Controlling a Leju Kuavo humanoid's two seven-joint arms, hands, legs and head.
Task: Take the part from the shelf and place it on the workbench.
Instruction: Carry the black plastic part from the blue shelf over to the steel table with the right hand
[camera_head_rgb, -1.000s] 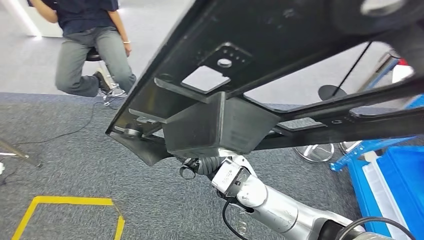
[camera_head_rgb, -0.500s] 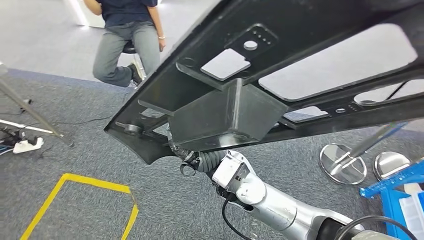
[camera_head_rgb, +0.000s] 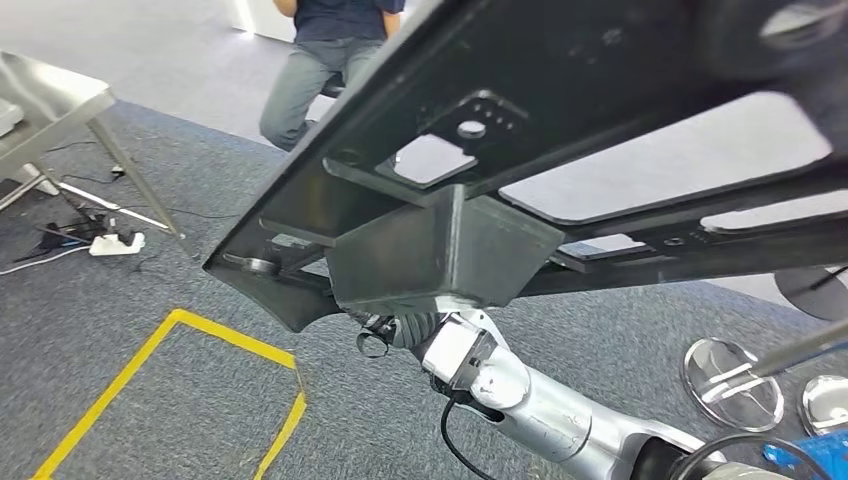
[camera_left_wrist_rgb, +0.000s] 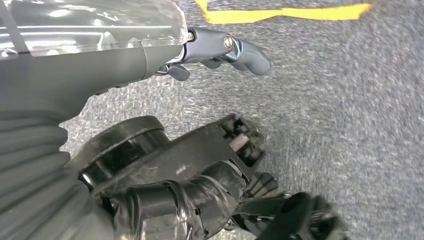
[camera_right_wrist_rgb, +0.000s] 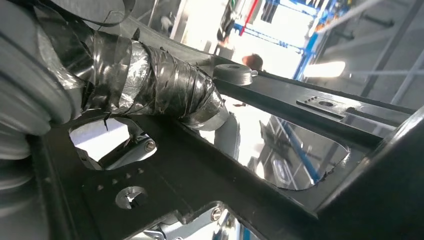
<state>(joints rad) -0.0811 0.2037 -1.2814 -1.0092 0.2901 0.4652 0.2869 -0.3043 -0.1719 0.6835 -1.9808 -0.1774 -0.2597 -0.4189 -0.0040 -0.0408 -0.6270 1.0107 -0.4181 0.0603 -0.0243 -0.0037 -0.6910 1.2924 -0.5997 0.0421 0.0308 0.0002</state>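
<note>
Above the right hand (camera_head_rgb: 395, 328) sits the black metal frame part (camera_head_rgb: 440, 250), gripped from beneath; left hand (camera_left_wrist_rgb: 220, 47) hangs open over carpet (camera_left_wrist_rgb: 350, 100).

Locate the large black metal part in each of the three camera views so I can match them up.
Head view: the black metal part spans the upper picture, from lower left to the right edge, above the right hand.
Left wrist view: not in it; grey carpet and the left hand.
Right wrist view: its frame crosses the picture, the taped thumb over it.
Shared landmark: the part's open cutouts.
</note>
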